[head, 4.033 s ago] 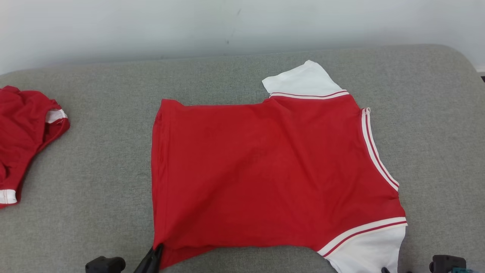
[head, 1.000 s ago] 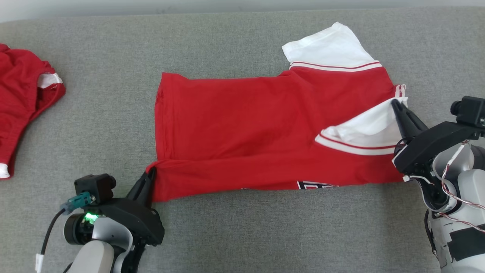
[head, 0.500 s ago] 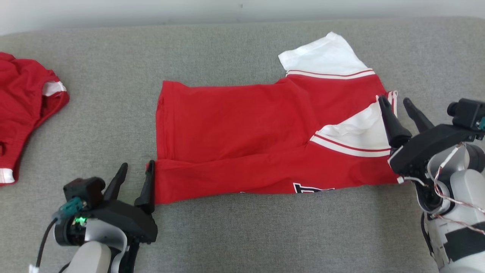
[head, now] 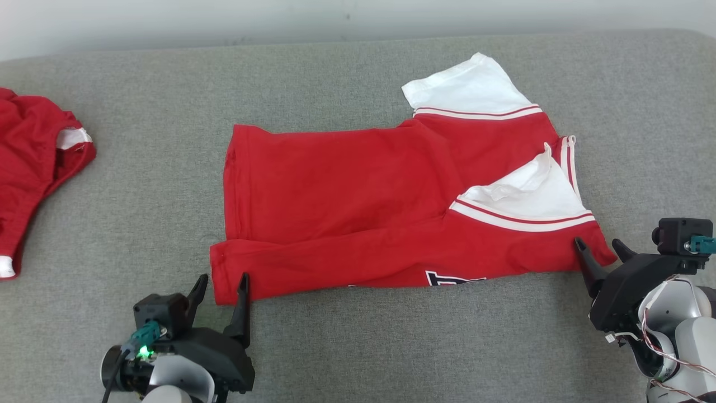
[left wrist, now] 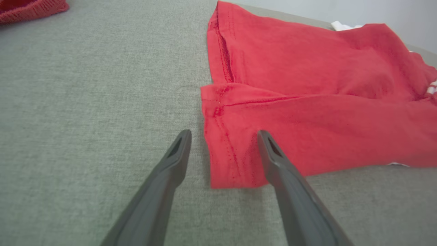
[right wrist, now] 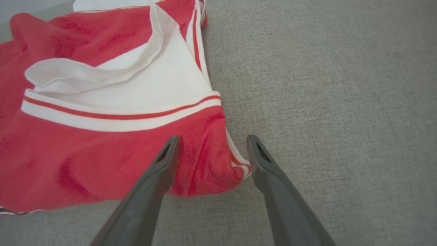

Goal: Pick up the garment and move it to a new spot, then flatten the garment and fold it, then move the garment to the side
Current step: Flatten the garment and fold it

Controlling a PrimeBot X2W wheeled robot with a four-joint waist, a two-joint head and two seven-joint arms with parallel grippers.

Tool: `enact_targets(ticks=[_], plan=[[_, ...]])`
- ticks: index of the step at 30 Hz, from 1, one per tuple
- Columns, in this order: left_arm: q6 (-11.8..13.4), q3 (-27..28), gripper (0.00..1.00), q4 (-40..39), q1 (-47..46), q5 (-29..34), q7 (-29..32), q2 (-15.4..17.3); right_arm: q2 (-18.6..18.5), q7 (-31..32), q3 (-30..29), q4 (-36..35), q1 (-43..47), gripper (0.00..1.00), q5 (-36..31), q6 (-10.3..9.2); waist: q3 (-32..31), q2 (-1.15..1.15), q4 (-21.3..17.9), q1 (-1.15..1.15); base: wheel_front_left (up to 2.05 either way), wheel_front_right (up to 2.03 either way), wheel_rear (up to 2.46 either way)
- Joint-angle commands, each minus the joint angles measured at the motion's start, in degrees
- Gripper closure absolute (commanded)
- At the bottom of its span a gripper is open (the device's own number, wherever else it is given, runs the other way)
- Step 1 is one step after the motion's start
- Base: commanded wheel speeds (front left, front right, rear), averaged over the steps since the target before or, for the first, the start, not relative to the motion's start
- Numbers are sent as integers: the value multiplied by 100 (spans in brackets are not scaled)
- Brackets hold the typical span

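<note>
Garment (head: 358,201) lies mid-cushion (head: 391,347), red shirt with its near long edge already folded over the body and the near white sleeve (head: 531,193) lying rumpled on top. The far sleeve (head: 464,87) sticks out flat. Left gripper (head: 223,276) is at the near-left corner, jaws spread, gripping nothing. Right gripper (head: 596,242) is at the near-right corner, also spread and empty. In the wrist views each pair of fingers straddles its corner, so close both to grip the cloth. Likely next is the near folded edge: pinch both near corners together and keep the hem taut. Second red garment (head: 33,168) is far left, well apart.
</note>
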Motion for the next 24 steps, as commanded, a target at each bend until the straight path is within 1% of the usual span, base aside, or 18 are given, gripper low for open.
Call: enact_targets(ticks=[1,4,6,13,20,21,22,23,24], plan=[[51,-14,0,30,-119,71,-8,-8,64,37,-67,-35,38,0,-137,18,44,0,-22,1,0,0,0],[160,-38,0,131,-184,104,153,-25,203,178,-235,-58,17,0,-338,19,75,0,-27,1,0,0,0],[191,-65,0,149,-247,118,229,-23,259,227,-291,-119,-18,0,-451,18,99,0,-29,1,0,0,0],[174,-146,0,233,-255,21,475,-6,397,343,-416,-207,-193,0,-628,18,143,0,-10,1,0,0,0],[105,-279,0,301,-185,-38,787,-8,312,1143,-443,-32,-440,0,-783,18,141,0,-6,1,0,0,0],[107,-295,4,308,-190,-46,823,-8,278,1246,-421,-9,-478,0,-791,18,146,0,-6,1,0,0,0],[96,-310,46,309,-201,-51,840,-15,245,1305,-404,13,-528,0,-782,18,154,0,-8,1,0,0,0],[91,-324,79,315,-224,-57,864,-12,223,1363,-390,41,-575,0,-763,18,162,0,-11,1,0,0,0],[69,-343,100,328,-244,-64,894,-12,211,1430,-370,73,-613,0,-757,18,168,0,-14,1,0,0,0]])
